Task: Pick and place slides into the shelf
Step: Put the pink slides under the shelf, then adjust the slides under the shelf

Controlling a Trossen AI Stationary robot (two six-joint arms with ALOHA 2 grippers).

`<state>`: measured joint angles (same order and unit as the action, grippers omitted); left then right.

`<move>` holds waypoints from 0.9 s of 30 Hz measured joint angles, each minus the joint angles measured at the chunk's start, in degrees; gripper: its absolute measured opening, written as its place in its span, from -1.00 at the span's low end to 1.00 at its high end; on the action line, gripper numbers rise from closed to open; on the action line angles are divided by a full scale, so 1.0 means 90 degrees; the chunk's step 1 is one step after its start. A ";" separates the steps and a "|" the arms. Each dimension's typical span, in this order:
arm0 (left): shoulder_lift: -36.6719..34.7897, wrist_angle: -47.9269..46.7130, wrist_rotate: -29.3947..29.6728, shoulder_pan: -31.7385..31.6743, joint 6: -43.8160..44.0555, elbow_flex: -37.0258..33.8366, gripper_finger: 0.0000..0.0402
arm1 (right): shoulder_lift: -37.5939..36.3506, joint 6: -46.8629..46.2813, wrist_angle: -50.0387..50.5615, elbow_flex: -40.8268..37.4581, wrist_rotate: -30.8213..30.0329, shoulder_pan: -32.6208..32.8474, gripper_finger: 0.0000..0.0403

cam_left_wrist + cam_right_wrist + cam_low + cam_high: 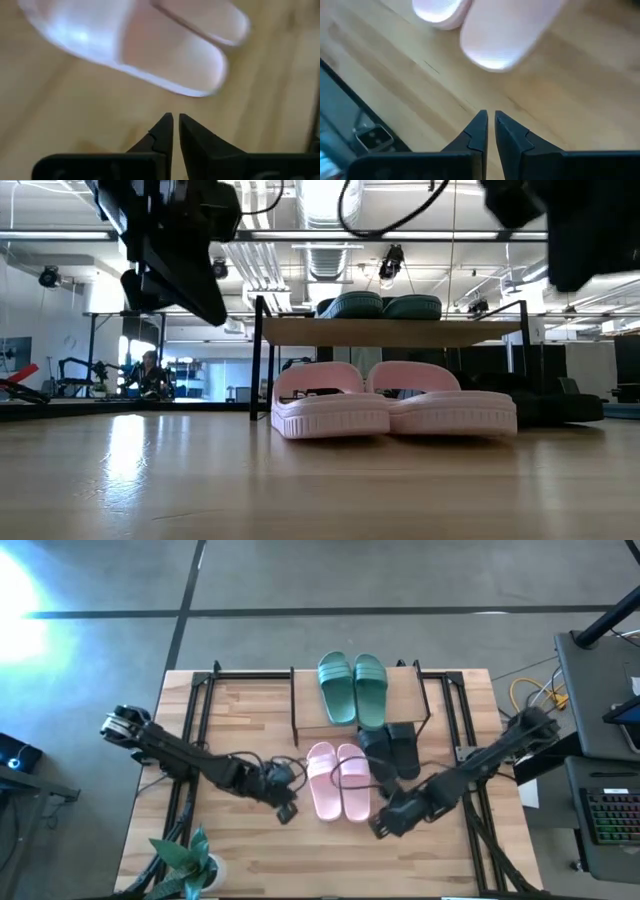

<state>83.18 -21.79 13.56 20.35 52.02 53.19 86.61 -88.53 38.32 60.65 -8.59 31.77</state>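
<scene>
A pale pink pair of slides (336, 780) lies flat on the table's middle, side by side, in front of the shelf (350, 725). A teal-green pair (352, 686) rests on the shelf's plank top. A black pair (390, 750) lies on the table at the shelf's near right, partly under it. My left gripper (286, 808) hovers shut just left of the pink pair's near end, also seen in its wrist view (174, 125). My right gripper (382, 827) hovers shut at the pink pair's near right (490, 122). Both are clear of the table.
A potted green plant (185, 860) stands at the table's near left corner. Black frame rails (195, 710) run along both sides of the table. A monitor and keyboard (610, 810) sit off the right edge. Bare wood lies along the near edge.
</scene>
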 joint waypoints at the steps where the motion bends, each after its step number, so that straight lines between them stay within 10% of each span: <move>1: 0.0091 0.0162 -0.0051 0.0075 -0.0007 -0.0003 -0.92 | 0.0174 -0.0003 -0.0489 -0.0138 -0.0001 -0.0001 -0.87; 14: 0.1220 0.1240 -0.0408 0.0421 0.0015 -0.0014 -0.92 | 0.1848 -0.0068 -0.1772 0.0199 0.0777 -0.0084 -0.87; 27: 0.1170 0.1549 -0.0101 0.0485 0.0012 0.0019 -0.92 | 0.2215 0.1128 -0.0222 0.0912 -0.0791 -0.1114 -0.87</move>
<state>93.71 -7.85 12.65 24.71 52.13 53.36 106.54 -78.37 36.32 68.86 -15.70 21.74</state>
